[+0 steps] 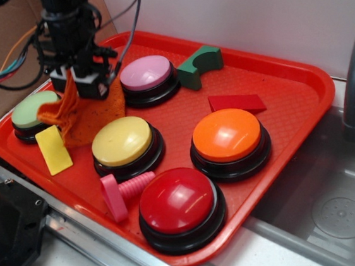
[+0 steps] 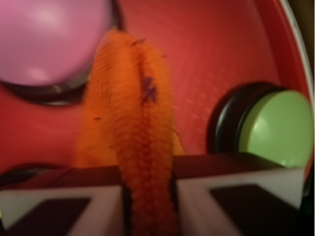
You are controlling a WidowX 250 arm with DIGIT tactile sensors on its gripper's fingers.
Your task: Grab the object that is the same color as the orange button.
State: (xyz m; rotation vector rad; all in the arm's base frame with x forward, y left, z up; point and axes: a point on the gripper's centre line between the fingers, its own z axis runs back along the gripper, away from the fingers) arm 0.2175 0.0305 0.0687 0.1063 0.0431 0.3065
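The object, a small orange knitted cloth [image 1: 74, 115], hangs bunched at the back left of the red tray [image 1: 292, 76], its lower part still draped on the tray floor. My gripper [image 1: 76, 86] is shut on the cloth's upper fold. In the wrist view the ribbed orange cloth [image 2: 133, 113] runs up between my two pale fingers [image 2: 98, 209], pinched tight. The orange button [image 1: 227, 135], a glossy dome on a black base, sits at the tray's right middle, well away from the gripper.
On the tray are a pink button [image 1: 146, 73], a green button [image 1: 32, 110], a yellow button [image 1: 122, 140] and a red button [image 1: 177, 200]. A yellow wedge [image 1: 53, 149], red wedge [image 1: 236, 103], green arch block [image 1: 199, 66] and pink bolt [image 1: 121, 193] lie about. A sink [image 1: 338, 211] is at right.
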